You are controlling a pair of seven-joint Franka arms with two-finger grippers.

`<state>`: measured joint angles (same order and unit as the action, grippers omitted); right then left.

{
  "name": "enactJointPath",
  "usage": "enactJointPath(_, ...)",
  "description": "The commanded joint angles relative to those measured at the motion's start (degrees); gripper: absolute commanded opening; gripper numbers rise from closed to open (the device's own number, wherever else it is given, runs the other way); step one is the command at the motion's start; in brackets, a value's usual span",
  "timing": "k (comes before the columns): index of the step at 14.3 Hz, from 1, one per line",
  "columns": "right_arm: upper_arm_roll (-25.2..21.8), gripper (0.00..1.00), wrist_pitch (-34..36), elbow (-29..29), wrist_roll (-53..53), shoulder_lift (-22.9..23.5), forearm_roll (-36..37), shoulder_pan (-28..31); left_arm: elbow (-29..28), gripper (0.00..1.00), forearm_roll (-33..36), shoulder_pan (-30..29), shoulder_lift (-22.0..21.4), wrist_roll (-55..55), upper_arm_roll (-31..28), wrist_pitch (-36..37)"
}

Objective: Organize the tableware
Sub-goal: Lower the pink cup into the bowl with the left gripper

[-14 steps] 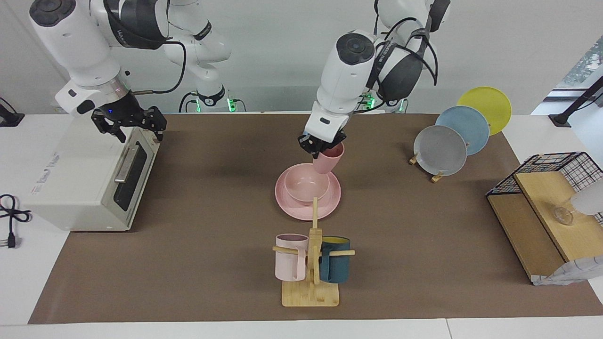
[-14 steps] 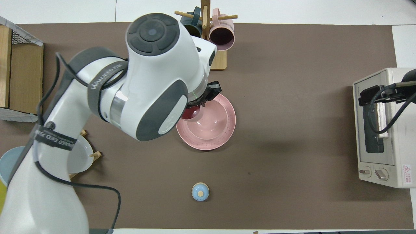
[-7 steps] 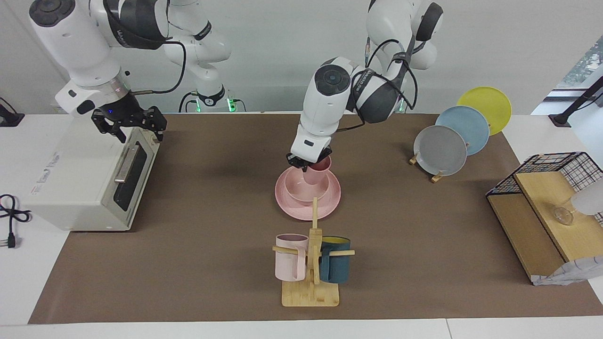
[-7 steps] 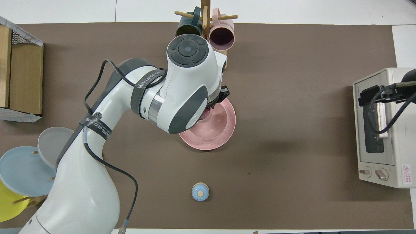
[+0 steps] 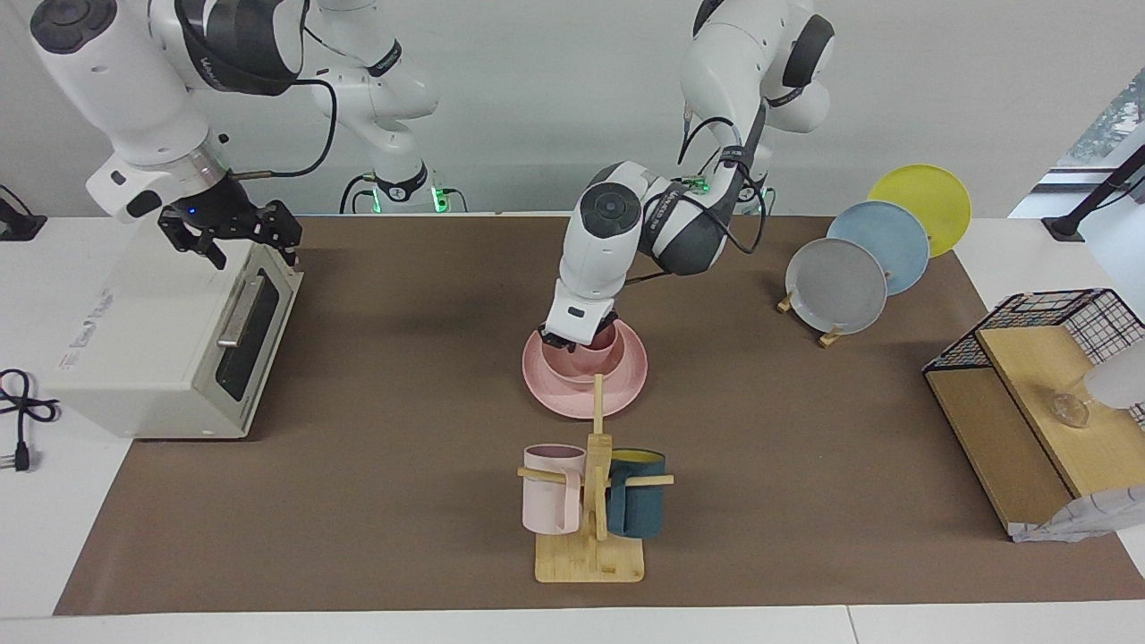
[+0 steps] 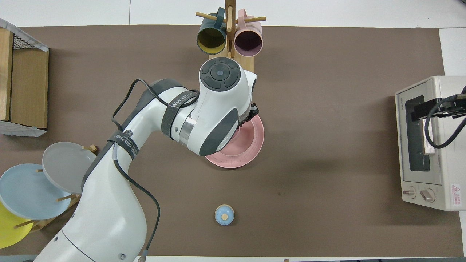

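The pink plate [image 5: 629,376] lies mid-table with the pink bowl [image 5: 586,365] on it. My left gripper [image 5: 577,336] is down at the bowl, shut on the pink cup [image 5: 603,338], which stands upright inside the bowl with only its rim showing. In the overhead view the left arm hides part of the bowl and most of the cup; parts of the plate [image 6: 251,145] and bowl show. My right gripper [image 5: 231,234] waits, open and empty, over the top front edge of the toaster oven [image 5: 152,349]; it also shows in the overhead view [image 6: 424,109].
A wooden mug rack [image 5: 590,546] with a pale pink mug [image 5: 552,490] and a teal mug [image 5: 637,506] stands farther from the robots than the plate. Grey [image 5: 835,284], blue and yellow plates lean in a rack. A wire-and-wood shelf [image 5: 1029,420] is at the left arm's end. A small blue knob [image 6: 224,214] lies nearer the robots.
My left gripper has come down with the pink cup, from tilted above the plate's rim to upright inside the bowl. My right gripper has shifted slightly over the oven.
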<state>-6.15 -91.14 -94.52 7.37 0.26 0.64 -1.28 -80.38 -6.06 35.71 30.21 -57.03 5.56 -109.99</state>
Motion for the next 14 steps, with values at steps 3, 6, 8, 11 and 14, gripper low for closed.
enactJointPath(3,1.8,1.00,0.8,0.2,1.4,0.0,-1.2,1.8,-2.8,0.00,2.4,1.8,-0.8,-1.8,-1.2,-2.7)
enactJointPath(6,1.5,1.00,0.8,0.2,1.2,0.0,-1.3,1.6,-4.0,0.00,3.5,2.4,-0.9,-2.6,-1.2,-4.3)
enactJointPath(8,1.4,1.00,0.4,0.1,1.0,-0.3,-1.4,1.2,-4.1,0.00,3.6,2.4,-0.9,-2.6,-1.2,-4.5)
enactJointPath(11,1.4,1.00,0.9,-0.5,1.2,-0.5,-1.5,1.3,-4.4,0.58,4.8,2.4,-0.9,-2.2,-1.1,-4.6)
enactJointPath(14,1.3,1.00,2.2,-0.8,1.2,-0.7,-1.5,1.4,-4.2,1.00,5.0,2.4,-0.9,-2.2,-1.2,-4.0)
